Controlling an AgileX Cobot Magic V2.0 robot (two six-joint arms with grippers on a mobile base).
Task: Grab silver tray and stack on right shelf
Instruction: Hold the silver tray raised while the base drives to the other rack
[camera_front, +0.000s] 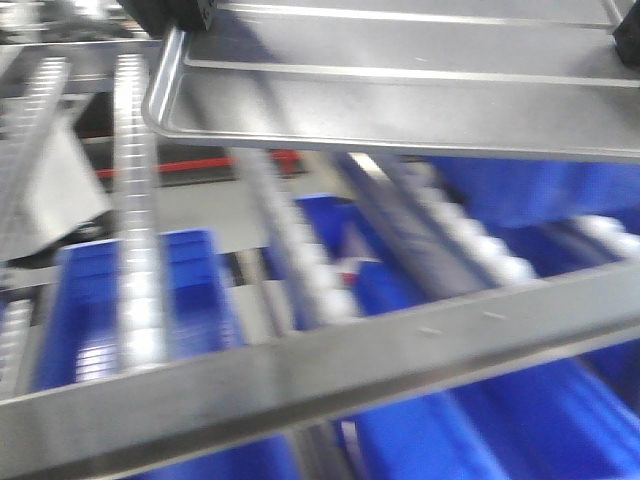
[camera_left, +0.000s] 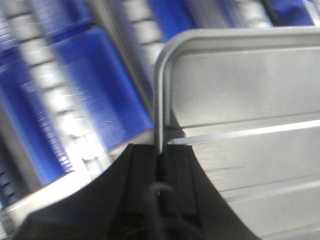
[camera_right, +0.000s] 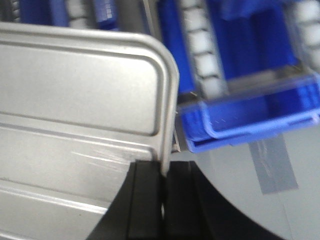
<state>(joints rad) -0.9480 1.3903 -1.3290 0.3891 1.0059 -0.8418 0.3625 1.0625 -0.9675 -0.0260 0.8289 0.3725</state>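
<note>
Left pincer (camera_left: 160, 166) and right pincer (camera_right: 163, 172) each clamp a side rim of the silver tray (camera_front: 400, 90), which spans between them. Consider the grab done; you have yet to lower it onto the right shelf (camera_front: 350, 370). Count: one tray, two pincers, at least three blue bins (camera_front: 140, 290).

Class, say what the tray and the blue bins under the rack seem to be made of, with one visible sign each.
The silver tray looks like stainless steel, brushed and shiny: grey sheen, pressed ridges, rolled rim. The blue bins are probably moulded plastic: uniform saturated colour, soft gloss.
</note>
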